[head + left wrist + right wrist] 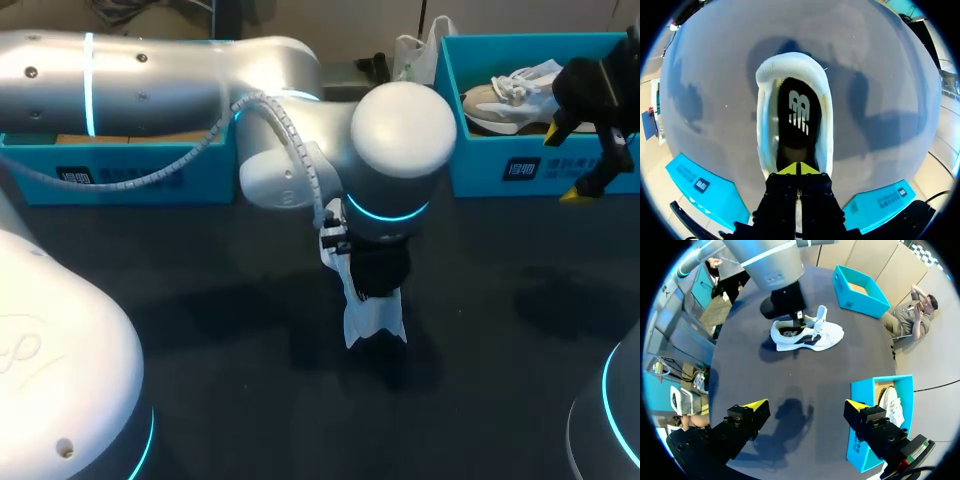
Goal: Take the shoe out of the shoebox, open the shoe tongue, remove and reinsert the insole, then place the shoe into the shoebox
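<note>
White with dark side trim, the shoe (807,335) stands on its sole near the middle of the dark desk (790,380), outside either box, with its tongue (820,316) pulled up and forward. The black insole (798,125) lies inside it, ringed by the white padded collar. The left gripper (799,169) comes down into the shoe's opening at the tongue end, its yellow tips pressed together just above the insole. Whether anything thin is caught between them cannot be told. The left arm reaches in from the desk's left side and covers most of the shoe in the head view. The right gripper (806,405) hangs well apart from the shoe with its fingers spread wide and nothing between them. In the head view it sits over the front wall of the blue shoebox (520,165) at the desk's far right. A second shoe (505,100), pale with white laces, lies in that shoebox. Another blue box (130,178) stands at the far left edge of the desk, partly behind the left arm.
</note>
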### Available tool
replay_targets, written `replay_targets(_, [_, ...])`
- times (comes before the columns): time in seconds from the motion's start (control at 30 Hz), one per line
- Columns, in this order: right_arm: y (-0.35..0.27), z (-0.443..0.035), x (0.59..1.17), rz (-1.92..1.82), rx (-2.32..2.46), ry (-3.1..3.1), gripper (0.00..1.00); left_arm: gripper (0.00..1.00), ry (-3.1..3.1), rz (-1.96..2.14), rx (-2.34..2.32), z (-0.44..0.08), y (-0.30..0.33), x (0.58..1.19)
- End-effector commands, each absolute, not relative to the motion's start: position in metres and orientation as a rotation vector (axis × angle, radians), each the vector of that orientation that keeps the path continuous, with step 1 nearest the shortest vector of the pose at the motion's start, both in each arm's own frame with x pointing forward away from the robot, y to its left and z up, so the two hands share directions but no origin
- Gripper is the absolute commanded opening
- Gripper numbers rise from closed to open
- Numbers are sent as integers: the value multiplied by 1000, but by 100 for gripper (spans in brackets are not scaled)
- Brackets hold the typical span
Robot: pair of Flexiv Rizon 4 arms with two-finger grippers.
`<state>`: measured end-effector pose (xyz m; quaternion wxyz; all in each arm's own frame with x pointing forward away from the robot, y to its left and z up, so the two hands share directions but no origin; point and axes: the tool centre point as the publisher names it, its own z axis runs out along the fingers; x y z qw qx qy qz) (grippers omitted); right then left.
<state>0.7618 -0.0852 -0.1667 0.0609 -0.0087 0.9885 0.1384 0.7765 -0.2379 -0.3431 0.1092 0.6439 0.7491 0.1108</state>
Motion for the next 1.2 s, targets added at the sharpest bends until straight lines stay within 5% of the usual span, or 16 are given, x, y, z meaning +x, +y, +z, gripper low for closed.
replay_targets(0.03, [-84,-167,763,416,-25,2994,100,49,2202,317,1892,-339,-232,779])
replay_targets(0.1, [-84,-167,763,416,-25,2994,100,67,2204,315,1894,-340,-233,779])
replay_targets(0.17, [-84,-167,763,416,-25,2994,100,100,2205,319,1903,-340,-234,778])
replay_targets(1.2, [-84,-167,763,416,-25,2994,100,100,2167,282,2056,-330,-229,806])
